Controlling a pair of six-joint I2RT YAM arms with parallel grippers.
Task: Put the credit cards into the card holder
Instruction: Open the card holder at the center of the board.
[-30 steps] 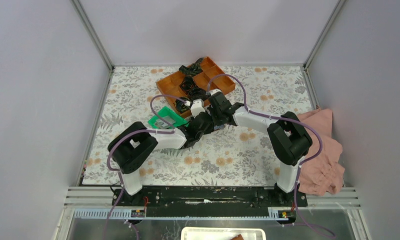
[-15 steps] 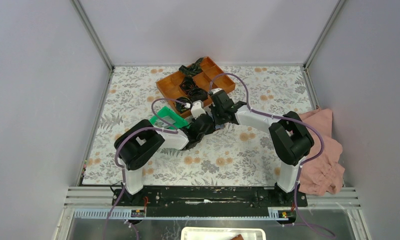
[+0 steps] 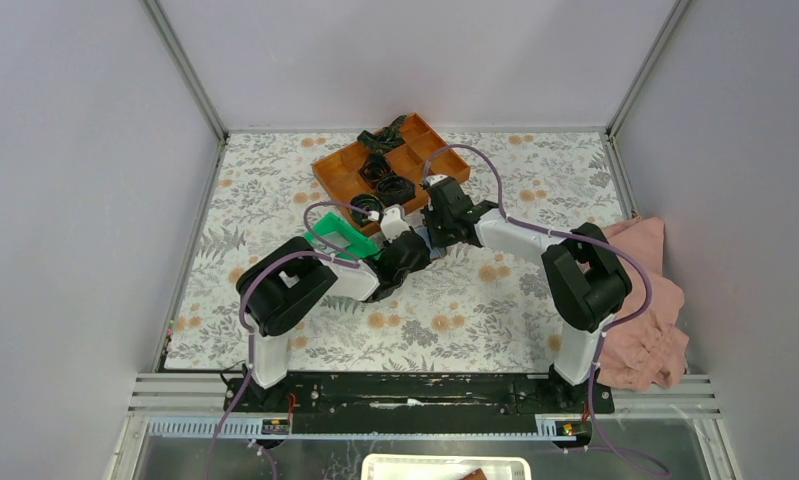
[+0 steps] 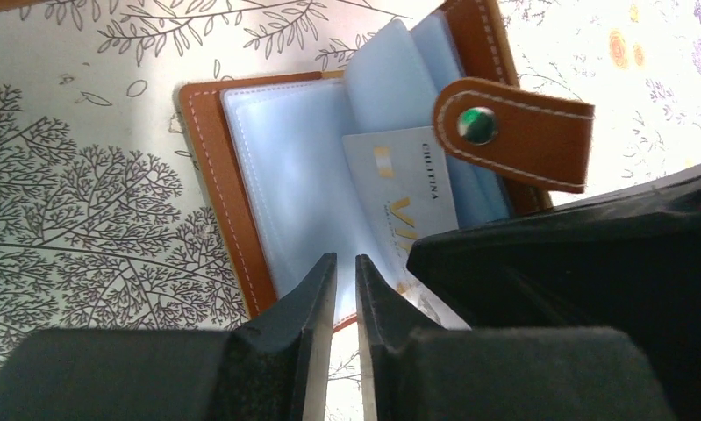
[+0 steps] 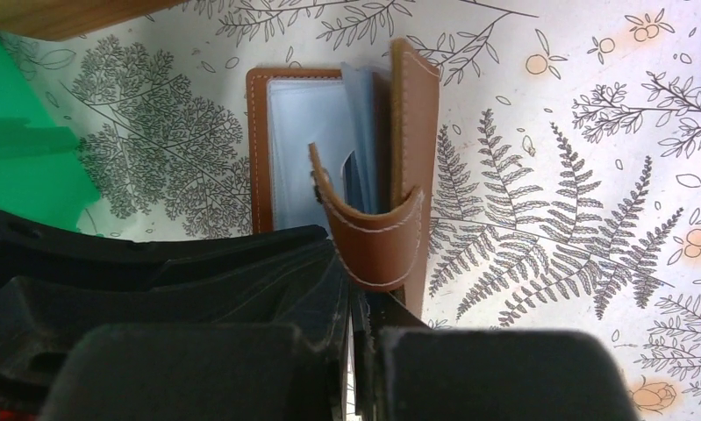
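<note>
holder lies open on desk, upper centre of left wrist view | one card partly in a pocket, not seated; other cards unseen | left jaws a narrow slit, nothing gripped | right jaws shut by tab, hold unclear

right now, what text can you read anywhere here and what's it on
"NITIN", as best it reads: small dark print on the card.
"VI": large gold letters on the same card; the rest is covered.
Fine print beside the gold letters: too small to read.
Holder: no text seen, and none elsewhere.
</note>
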